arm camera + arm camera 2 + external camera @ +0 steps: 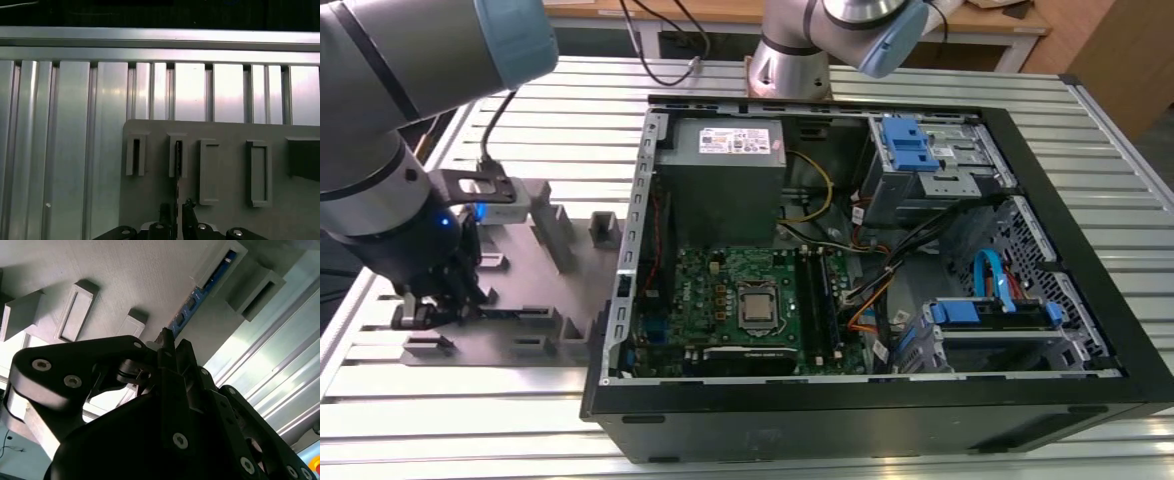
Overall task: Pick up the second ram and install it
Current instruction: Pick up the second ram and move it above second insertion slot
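The memory stick (177, 170) stands on edge in the grey tray (547, 290), one end seated in a slotted post and the other reaching the gripper (177, 212). In both wrist views its long axis runs straight out from between the fingers (189, 210), so the hand meets it end-on. The jaws are open, one on each side of the stick, and they are not closed on it. The stick has not left its post.

In the exterior view the gripper sits low over the tray's near corner, at about eight o'clock in the picture. Other posts (603, 228) on the tray rise at about two o'clock from it.

The open computer case (630, 250) lies at three o'clock from the gripper, just beside the tray. Its near wall stands between the tray and the green board (720, 285). The long dark slots (821, 300) sit at three o'clock of the board's silver chip (757, 305). Loose cables (881, 285) hang close beside them, on the side away from the tray. Everything rests on a ribbed metal table (480, 410).
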Motion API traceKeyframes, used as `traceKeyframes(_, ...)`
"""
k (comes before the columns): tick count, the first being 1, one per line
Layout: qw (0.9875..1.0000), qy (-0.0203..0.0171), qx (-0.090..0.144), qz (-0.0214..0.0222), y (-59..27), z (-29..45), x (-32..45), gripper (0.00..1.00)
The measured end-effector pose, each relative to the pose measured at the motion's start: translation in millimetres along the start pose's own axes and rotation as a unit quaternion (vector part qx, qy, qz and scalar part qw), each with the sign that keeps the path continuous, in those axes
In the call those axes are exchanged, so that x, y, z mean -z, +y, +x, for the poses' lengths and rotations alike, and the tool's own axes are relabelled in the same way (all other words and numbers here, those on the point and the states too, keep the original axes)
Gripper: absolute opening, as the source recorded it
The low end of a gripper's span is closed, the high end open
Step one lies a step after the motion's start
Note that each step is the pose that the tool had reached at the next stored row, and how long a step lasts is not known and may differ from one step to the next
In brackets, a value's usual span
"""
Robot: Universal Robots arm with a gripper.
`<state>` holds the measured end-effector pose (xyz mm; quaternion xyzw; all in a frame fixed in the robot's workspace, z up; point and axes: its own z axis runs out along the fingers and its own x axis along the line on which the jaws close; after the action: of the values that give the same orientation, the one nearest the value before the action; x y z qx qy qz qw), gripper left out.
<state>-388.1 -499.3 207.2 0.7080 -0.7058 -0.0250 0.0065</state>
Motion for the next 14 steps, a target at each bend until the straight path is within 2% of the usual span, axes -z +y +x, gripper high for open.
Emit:
traceKeyframes(8,0.9999,-0.0003,0.011,-0.0003,-2.1,1.5,-9.4,0.21)
traceKeyframes(14,0.9999,-0.0050,0.016,-0.0004,-5.2,1.6,-13.8,0.21)
